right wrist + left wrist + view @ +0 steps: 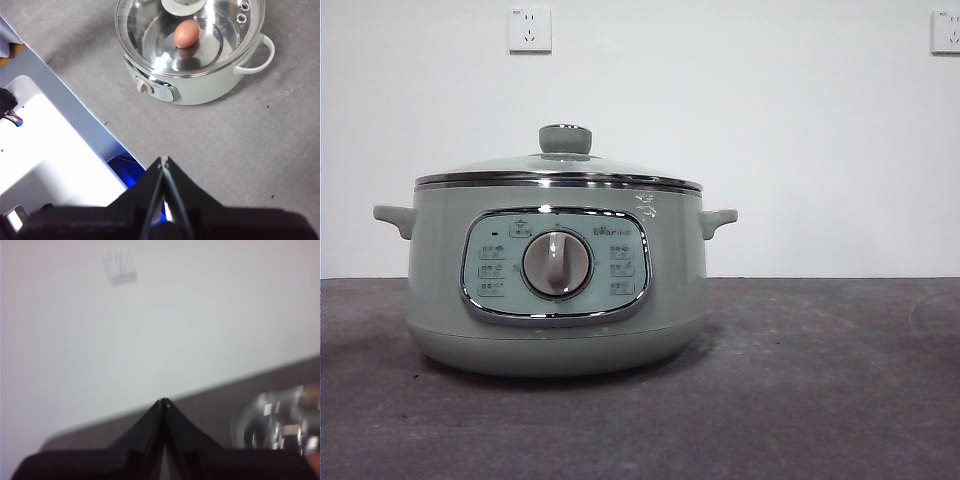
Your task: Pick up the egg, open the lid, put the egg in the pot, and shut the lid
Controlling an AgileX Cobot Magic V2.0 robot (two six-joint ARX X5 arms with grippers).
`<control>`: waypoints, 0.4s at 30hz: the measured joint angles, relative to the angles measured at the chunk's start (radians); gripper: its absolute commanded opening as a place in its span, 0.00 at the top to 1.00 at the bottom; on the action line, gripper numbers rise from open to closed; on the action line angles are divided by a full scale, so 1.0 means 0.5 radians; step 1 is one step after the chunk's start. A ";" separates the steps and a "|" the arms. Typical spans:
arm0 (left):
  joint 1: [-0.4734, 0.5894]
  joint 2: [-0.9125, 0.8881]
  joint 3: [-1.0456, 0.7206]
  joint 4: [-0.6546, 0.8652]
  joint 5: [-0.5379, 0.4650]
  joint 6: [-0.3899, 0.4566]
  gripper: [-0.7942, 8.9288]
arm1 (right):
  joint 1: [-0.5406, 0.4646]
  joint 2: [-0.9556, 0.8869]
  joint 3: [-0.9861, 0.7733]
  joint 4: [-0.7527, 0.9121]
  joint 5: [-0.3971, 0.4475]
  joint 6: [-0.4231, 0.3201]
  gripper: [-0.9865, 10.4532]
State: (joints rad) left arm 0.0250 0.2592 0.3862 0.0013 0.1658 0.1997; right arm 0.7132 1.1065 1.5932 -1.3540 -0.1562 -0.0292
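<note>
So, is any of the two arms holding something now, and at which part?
Nothing is held. The left gripper and right gripper are both shut on nothing; the egg lies inside the pot under the lid.

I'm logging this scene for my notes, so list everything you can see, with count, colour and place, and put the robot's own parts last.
pot: one, sage green, on the table, dial facing the front camera.
lid: one, glass with steel rim and green knob, closed on the pot.
egg: one, brown, inside the pot, seen through the lid.
table: one, dark grey, under the pot.
sockets: two, white, on the wall behind the pot.
left tool: one, black, jaws shut, raised beside the pot, holding nothing.
right tool: one, black, jaws shut, high above the table, clear of the pot.
</note>
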 measured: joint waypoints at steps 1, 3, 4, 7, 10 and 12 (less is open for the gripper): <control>0.010 -0.048 -0.089 -0.001 -0.006 -0.001 0.92 | 0.000 0.000 0.000 0.000 0.000 0.000 0.91; 0.026 -0.128 -0.228 -0.001 -0.011 -0.001 0.92 | 0.000 0.000 0.000 0.000 0.000 0.000 0.91; 0.032 -0.165 -0.292 0.000 -0.012 -0.001 0.92 | 0.000 0.000 0.000 0.000 0.000 0.000 0.91; 0.038 -0.249 -0.446 0.001 -0.012 -0.001 0.92 | 0.000 0.000 0.000 0.000 0.000 0.000 0.91; 0.038 -0.317 -0.569 -0.001 -0.012 -0.001 0.92 | 0.000 0.000 0.000 0.000 0.000 0.000 0.91; 0.038 -0.360 -0.637 -0.009 -0.012 -0.001 0.92 | 0.000 0.000 0.000 0.000 0.000 0.000 0.91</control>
State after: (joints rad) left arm 0.0441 0.0792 0.0677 -0.0032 0.1596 0.1993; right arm 0.7132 1.1065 1.5932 -1.3540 -0.1562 -0.0292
